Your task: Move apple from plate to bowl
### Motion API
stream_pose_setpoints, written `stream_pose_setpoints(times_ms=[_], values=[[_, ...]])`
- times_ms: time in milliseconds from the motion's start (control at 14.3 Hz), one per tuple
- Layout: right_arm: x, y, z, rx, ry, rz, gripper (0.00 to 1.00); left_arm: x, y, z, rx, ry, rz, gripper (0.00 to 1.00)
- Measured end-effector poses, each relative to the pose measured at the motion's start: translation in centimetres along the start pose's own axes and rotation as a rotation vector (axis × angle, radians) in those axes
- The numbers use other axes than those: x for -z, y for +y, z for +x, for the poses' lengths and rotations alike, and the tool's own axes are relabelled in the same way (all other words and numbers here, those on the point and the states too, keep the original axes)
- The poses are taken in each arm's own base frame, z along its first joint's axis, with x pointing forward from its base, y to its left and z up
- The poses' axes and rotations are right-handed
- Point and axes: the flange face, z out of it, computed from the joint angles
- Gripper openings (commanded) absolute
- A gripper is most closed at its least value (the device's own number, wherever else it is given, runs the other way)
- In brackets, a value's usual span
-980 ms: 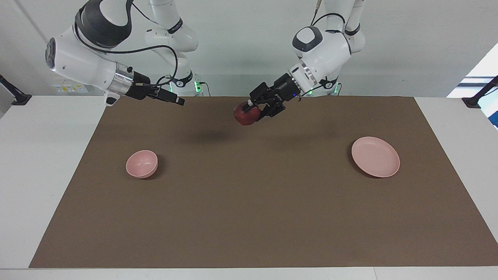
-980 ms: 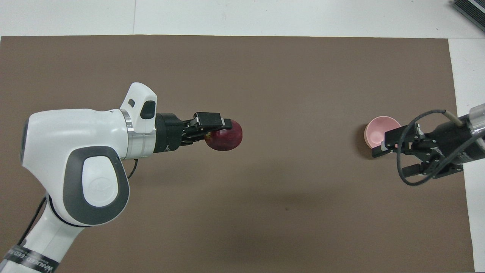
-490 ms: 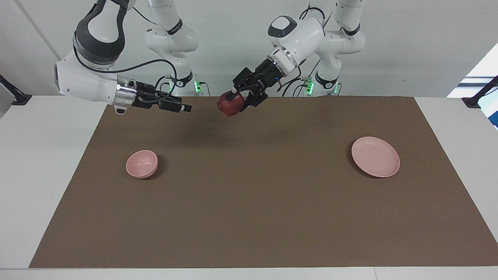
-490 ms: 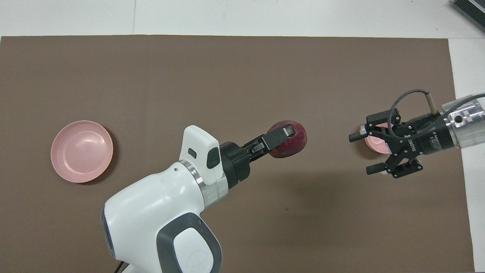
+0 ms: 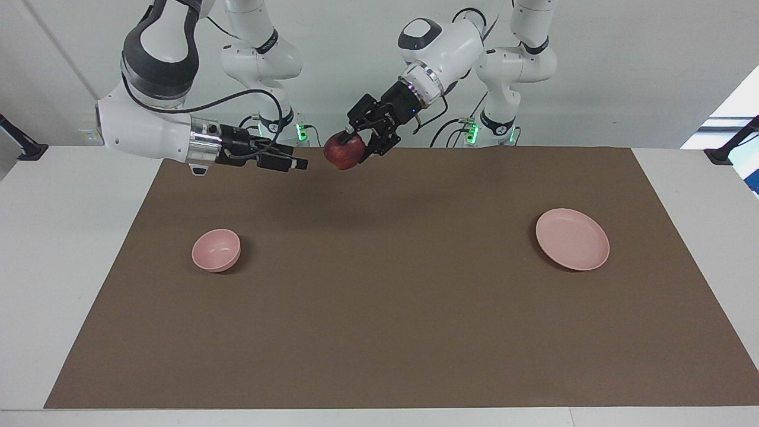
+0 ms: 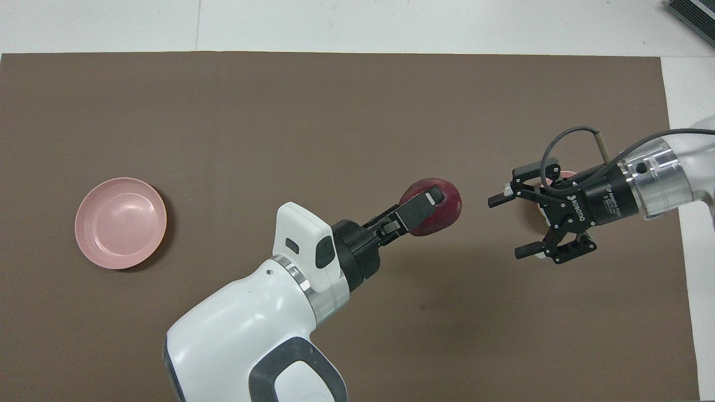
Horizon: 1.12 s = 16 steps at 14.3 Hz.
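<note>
The dark red apple [image 5: 339, 155] [image 6: 448, 210] hangs in the air over the brown mat, with my left gripper [image 5: 354, 145] [image 6: 430, 201] shut on it. My right gripper [image 5: 297, 163] [image 6: 505, 226] is open and level, a short gap from the apple on the bowl's side. The small pink bowl [image 5: 216, 249] stands on the mat toward the right arm's end with nothing in it. In the overhead view the right gripper covers most of the bowl [image 6: 563, 175]. The flat pink plate [image 5: 572, 239] [image 6: 120, 223] lies bare toward the left arm's end.
A brown mat [image 5: 379, 332] covers most of the white table [image 5: 53, 237]. Both arms are raised above the mat.
My left gripper has carried the apple up and toward the right arm's end, clearing the plate in the overhead view. My right gripper has moved in over the bowl toward the apple.
</note>
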Motion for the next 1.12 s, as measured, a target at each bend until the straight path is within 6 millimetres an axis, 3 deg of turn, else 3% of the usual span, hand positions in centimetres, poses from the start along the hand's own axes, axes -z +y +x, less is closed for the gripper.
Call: stream_pose_setpoints(times_ms=[210,560,1120], values=[[0.3,-1.6,0.0,-0.010,0.001,0.019,1.00,0.0,0.0,0.0,0.001,0.002,-0.001,0.00],[-4.4,-3.7,-1.0,-0.024,-0.012,-0.033,1.00,0.2,0.1,-0.1,-0.002,0.027,-0.005,0.00],[-4.3,-4.0,-1.3,-0.025,-0.034,-0.006,1.00,0.2,0.2,-0.6,-0.006,0.026,-0.007,0.00]])
